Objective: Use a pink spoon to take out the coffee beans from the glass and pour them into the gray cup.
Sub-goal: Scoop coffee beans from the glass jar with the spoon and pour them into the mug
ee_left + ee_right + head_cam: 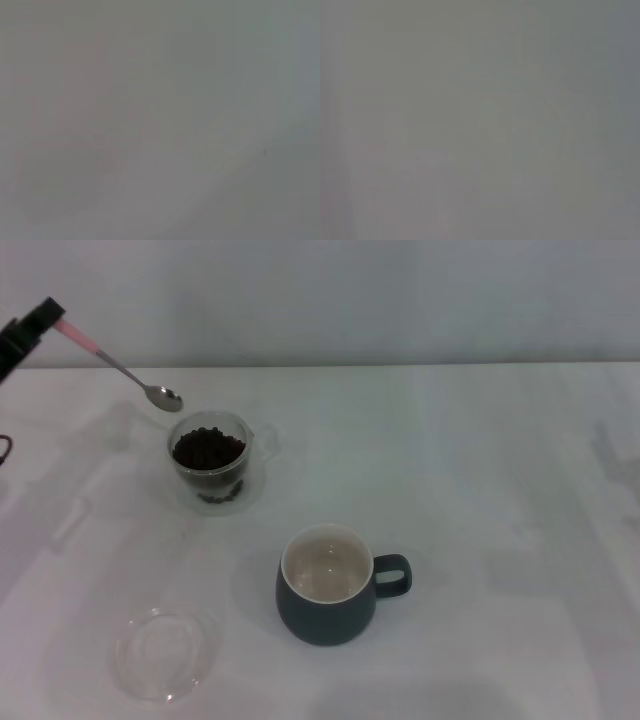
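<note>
In the head view my left gripper [45, 316] reaches in from the far left edge, shut on the pink handle of the pink spoon [118, 365]. The spoon slants down to the right, its metal bowl hovering just above and behind the rim of the glass [209, 457]. Inside the glass is a dark heap of coffee beans [207, 450]. The gray cup [328, 585] stands nearer the front, in the middle, its cream inside empty and its handle pointing right. Both wrist views show only a grey blur. My right gripper is out of view.
A flat clear round dish [165, 653] lies at the front left, near the table edge. A pale wall runs behind the white table [500, 470].
</note>
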